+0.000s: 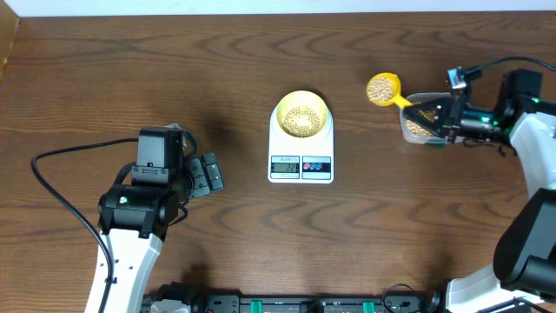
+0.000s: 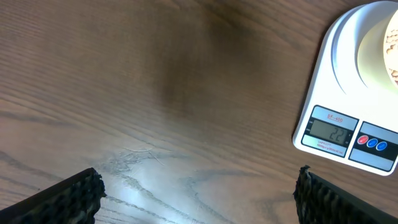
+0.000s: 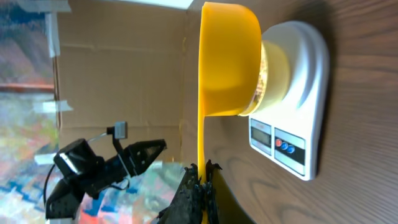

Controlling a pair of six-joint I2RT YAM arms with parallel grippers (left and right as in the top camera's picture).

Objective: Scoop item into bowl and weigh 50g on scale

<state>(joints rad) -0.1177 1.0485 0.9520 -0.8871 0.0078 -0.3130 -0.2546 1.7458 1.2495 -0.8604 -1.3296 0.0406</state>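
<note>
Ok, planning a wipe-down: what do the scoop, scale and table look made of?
Scoop: likely plastic, uniform bright yellow, smooth moulded cup. Scale: white plastic, by its glossy rounded casing. Table: wood or wood-look laminate; dark grain, light sheen.

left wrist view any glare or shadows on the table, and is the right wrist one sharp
Left wrist: a pale glare patch on the table near the bottom, a soft dark shadow above it; the scale display is sharp, the bowl washed out. Right wrist: the scoop is crisp, the background at left blurred.
</note>
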